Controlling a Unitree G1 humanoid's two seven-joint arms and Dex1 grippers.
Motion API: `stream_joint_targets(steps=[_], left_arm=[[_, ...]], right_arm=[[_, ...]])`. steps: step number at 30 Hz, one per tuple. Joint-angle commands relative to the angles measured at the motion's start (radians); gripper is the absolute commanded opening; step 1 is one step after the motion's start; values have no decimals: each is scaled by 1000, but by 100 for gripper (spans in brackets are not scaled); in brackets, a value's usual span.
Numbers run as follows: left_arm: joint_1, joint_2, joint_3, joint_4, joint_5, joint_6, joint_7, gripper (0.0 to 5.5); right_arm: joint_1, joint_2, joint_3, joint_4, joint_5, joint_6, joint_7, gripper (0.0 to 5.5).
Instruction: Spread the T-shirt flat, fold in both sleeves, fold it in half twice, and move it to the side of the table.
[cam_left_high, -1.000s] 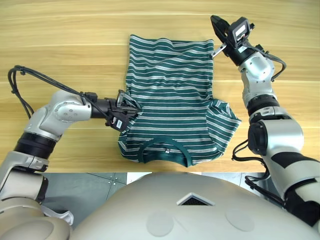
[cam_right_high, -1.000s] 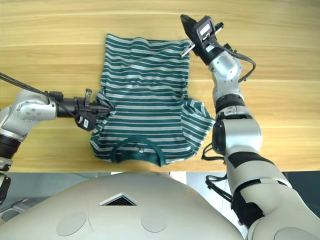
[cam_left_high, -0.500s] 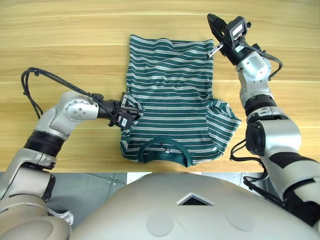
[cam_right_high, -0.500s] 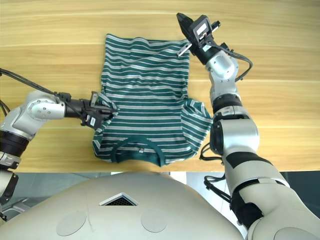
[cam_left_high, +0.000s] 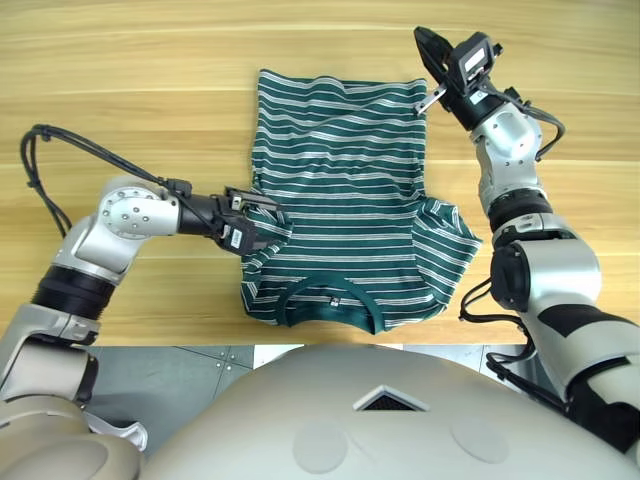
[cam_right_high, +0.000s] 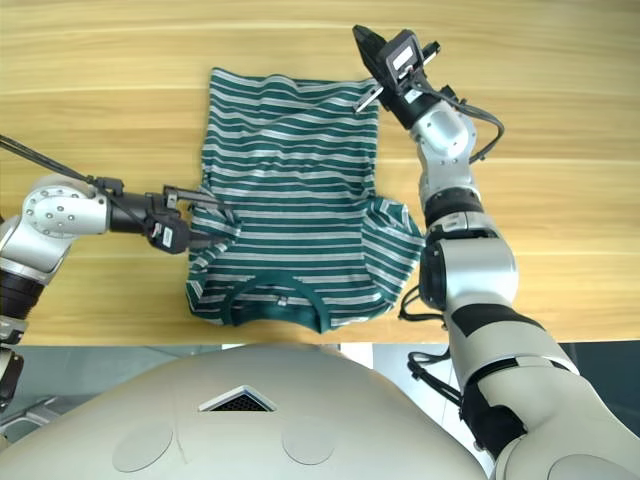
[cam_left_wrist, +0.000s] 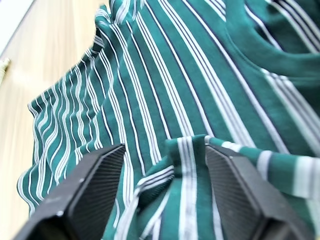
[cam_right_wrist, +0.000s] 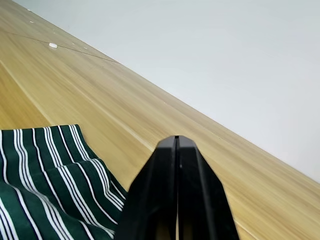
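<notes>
The left tool (cam_left_high: 268, 228) is straddling the shirt (cam_left_high: 340, 170) at its folded sleeve (cam_left_wrist: 186, 165), jaws apart; the right tool (cam_left_high: 424, 38), jaws together, is hovering by the far corner.

The left arm (cam_left_high: 125, 225) and right arm (cam_left_high: 515, 150) wear rounded silver-grey shells with black bands at the joints. A black cable (cam_left_high: 100, 153) loops off the left arm; both arms end in black jaws, the left's pads (cam_left_wrist: 97, 187) finely ribbed.
</notes>
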Motion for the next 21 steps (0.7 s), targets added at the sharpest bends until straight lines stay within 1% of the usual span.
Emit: stream_joint_targets(steps=[1,4,7,11,13,14,21], left_arm=[[61,80,80,-42,-85,2,-21,343],[93,111,121,-20,-78,-3,-15,384],[114,117,133,15,-47,-21,-9,428],[130,78,109,15,-40,-24,-13,500],[142,61,93,13,-42,-22,-19,526],[151,59,87,2,-51,-19,-27,534],[170,49,77,-18,-87,-9,-61,534]], right_arm=[[-2,-2,-1,-5,3,-1,-5,0],[-3,-3,-2,-6,4,-1,-5,0],[-5,-5,-2,-9,5,-1,-3,0],[-6,-6,-2,-10,5,0,-3,0],[-8,-9,-3,-9,6,1,-1,0],[-10,-10,-3,-8,5,2,-1,0],[-10,-9,-3,-7,4,1,-4,0]])
